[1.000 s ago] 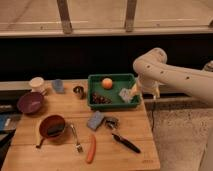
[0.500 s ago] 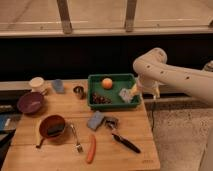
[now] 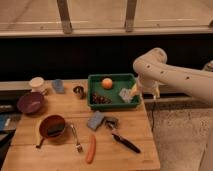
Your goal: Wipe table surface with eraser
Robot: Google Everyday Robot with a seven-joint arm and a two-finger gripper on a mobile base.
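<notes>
Nothing has moved since the earlier pictures; the white arm (image 3: 170, 75) is in the same spot. Its pincer (image 3: 135, 91) hangs open at the right edge of the green tray (image 3: 115, 106), holding nothing.

The eraser (image 3: 56, 129) lies in the red-brown pan (image 3: 46, 123), near the left side of the table (image 3: 60, 107), well apart from the pincer.

There is bare wood along the near edge and at the near right corner.

Between the pincer and the pan lie a blue-grey pad (image 3: 95, 120), a small dark thing (image 3: 111, 121) just beside it, a fork (image 3: 76, 139), an orange stick (image 3: 90, 149) and a black-handled tool (image 3: 126, 142). A purple bowl (image 3: 31, 102) and a white cup (image 3: 36, 83) stand far left.
</notes>
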